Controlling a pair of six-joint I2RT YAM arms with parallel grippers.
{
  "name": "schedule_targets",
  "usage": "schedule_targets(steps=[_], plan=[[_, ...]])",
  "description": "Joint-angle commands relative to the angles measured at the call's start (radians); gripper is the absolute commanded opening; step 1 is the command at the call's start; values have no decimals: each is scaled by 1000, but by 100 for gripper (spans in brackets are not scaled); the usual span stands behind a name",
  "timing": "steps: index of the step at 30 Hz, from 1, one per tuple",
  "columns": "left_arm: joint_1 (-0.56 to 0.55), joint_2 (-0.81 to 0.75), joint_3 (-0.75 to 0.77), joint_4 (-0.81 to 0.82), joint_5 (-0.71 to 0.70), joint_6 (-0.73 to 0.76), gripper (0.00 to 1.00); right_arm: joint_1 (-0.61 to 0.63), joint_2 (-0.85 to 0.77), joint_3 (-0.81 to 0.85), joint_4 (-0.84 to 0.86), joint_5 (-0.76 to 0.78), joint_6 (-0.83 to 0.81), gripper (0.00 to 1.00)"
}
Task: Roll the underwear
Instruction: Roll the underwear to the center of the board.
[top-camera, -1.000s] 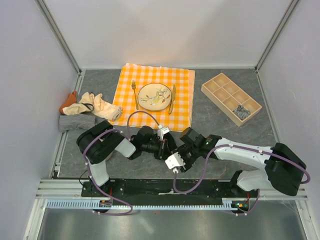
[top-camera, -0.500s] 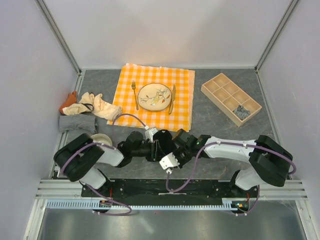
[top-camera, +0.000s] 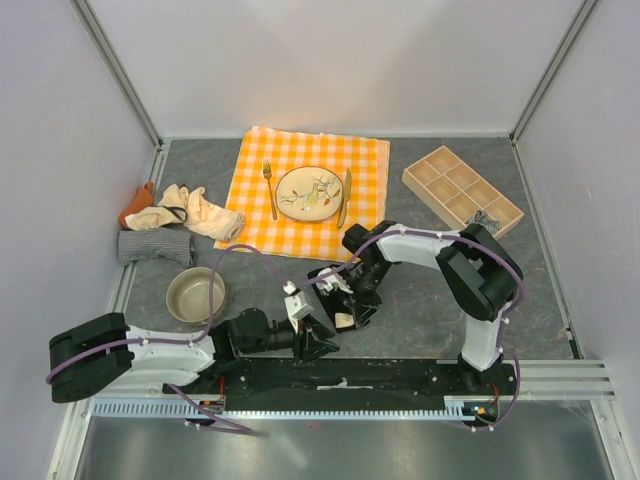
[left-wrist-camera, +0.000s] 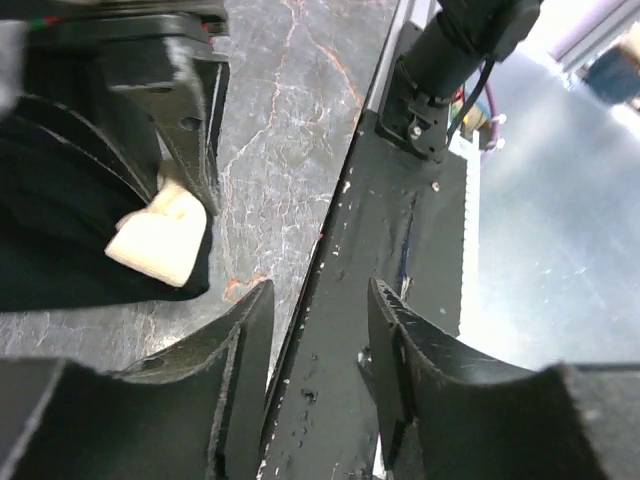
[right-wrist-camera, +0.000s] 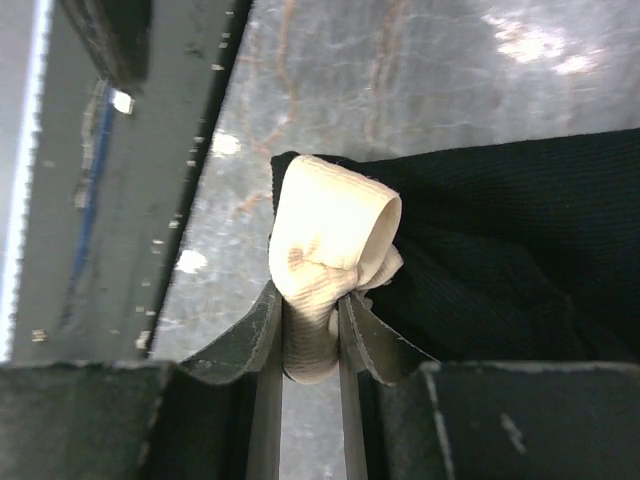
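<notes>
My right gripper (right-wrist-camera: 308, 330) is shut on the cream band (right-wrist-camera: 330, 240) of a black underwear (right-wrist-camera: 500, 250) that lies bunched on the grey table. From above, that gripper (top-camera: 343, 308) sits just in front of the tablecloth. The left gripper (left-wrist-camera: 320, 290) stands open and holds nothing. It hovers over the black base rail, with the black underwear (left-wrist-camera: 60, 200) a short way beyond it. In the top view the left gripper (top-camera: 318, 340) is low at the near edge. More underwear is piled at the far left: cream ones (top-camera: 195, 212), an orange one (top-camera: 135, 203) and a striped one (top-camera: 155, 245).
An orange-and-white checked tablecloth (top-camera: 365, 175) carries a plate (top-camera: 310, 193), fork (top-camera: 268, 188) and knife (top-camera: 346, 197). A wooden compartment tray (top-camera: 445, 180) at the right holds a striped roll (top-camera: 483, 222). A beige bowl (top-camera: 195, 295) stands left of centre.
The left gripper opened, let go and swung back to the near edge, uncovering the bowl. The right gripper closed on the cream band, and its arm folded back toward the tablecloth.
</notes>
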Motion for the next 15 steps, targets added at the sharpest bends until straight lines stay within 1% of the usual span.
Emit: schedule_targets(steps=[1, 2, 5, 9, 10, 13, 15], plan=[[-116, 28, 8, 37, -181, 297, 51, -5, 126, 4, -234, -34, -16, 21], [-135, 42, 23, 21, -202, 320, 54, -5, 133, 15, -237, -30, -10, 21], [-181, 105, 93, -58, -278, 403, 56, -8, 153, 24, -237, -19, 13, 22], [-238, 179, 161, -78, -370, 535, 57, -11, 176, 34, -234, -4, 31, 23], [-259, 206, 170, -84, -384, 581, 58, -12, 180, 34, -234, -4, 31, 23], [-294, 240, 206, -87, -396, 650, 59, -12, 188, 37, -234, -2, 31, 23], [-307, 278, 228, -87, -390, 673, 59, -14, 192, 38, -234, -2, 31, 23]])
